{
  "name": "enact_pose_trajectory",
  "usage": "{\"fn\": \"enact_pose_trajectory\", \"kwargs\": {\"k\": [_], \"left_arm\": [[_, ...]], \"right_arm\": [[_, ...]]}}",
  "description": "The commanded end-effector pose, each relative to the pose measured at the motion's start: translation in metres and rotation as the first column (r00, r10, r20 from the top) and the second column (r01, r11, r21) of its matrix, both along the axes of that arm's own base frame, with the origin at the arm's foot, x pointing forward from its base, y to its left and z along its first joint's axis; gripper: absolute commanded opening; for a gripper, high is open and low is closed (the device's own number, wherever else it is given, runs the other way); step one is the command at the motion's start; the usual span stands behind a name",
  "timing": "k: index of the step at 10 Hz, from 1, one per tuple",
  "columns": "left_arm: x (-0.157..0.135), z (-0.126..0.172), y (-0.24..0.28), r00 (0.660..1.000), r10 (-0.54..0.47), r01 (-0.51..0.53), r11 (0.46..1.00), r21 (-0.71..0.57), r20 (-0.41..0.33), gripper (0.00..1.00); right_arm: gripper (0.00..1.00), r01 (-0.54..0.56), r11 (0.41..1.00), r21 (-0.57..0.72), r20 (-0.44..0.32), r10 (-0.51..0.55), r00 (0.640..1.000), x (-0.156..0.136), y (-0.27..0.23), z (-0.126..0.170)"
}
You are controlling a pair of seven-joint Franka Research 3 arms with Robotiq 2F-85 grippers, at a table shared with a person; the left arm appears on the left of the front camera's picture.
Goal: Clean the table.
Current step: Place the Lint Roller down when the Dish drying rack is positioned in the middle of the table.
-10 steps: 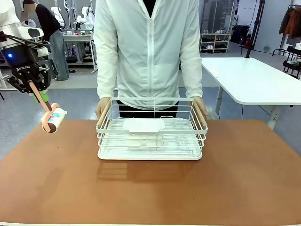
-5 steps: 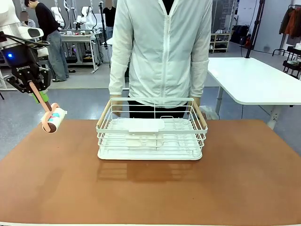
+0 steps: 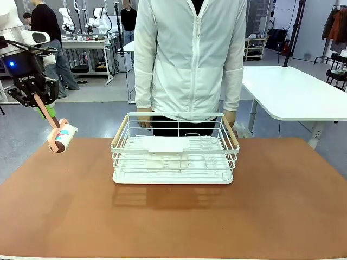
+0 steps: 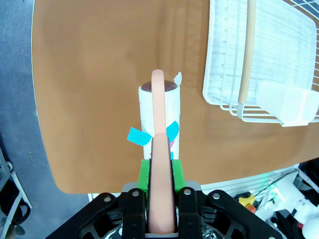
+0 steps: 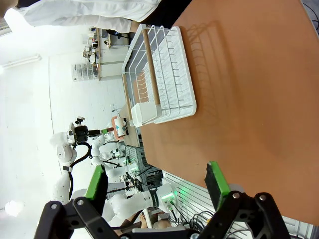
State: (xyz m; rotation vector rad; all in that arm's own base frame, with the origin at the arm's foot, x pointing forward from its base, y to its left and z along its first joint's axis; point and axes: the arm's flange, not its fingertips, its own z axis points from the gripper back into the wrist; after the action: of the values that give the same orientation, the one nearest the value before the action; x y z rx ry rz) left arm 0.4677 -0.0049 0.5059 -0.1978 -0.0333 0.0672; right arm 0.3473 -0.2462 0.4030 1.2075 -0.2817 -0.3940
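Left wrist view: left end effector clamped on lint roller handle, hiding part of its roll.

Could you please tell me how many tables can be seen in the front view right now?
2. The reddish-brown table fills the foreground, carrying the wire basket. A white-topped table stands behind it at the right. Others may be hidden in the cluttered background.

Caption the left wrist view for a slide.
Left gripper holds a lint roller above the brown table, beside a white wire basket.
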Motion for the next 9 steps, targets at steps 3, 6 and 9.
{"fn": "enact_pose_trajectory", "kwargs": {"k": [3, 6, 9], "left_arm": [[0.0, 0.0, 0.0, 1.0, 0.0, 0.0, 1.0, 0.0, 0.0, 0.21], [0.115, 0.023, 0.025, 0.786, 0.525, -0.614, 0.722, -0.319, -0.325, 0.21], [0.132, -0.006, 0.014, 0.539, 0.797, -0.84, 0.488, -0.237, -0.271, 0.21]], "right_arm": [[1.0, 0.004, 1.0, 0.009, 0.024, -0.004, 1.0, -0.001, 0.003, 0.002], [1.0, 0.004, 1.0, 0.009, 0.024, -0.004, 1.0, -0.001, 0.003, 0.002], [1.0, 0.004, 1.0, 0.009, 0.024, -0.004, 1.0, -0.001, 0.003, 0.002]]}}
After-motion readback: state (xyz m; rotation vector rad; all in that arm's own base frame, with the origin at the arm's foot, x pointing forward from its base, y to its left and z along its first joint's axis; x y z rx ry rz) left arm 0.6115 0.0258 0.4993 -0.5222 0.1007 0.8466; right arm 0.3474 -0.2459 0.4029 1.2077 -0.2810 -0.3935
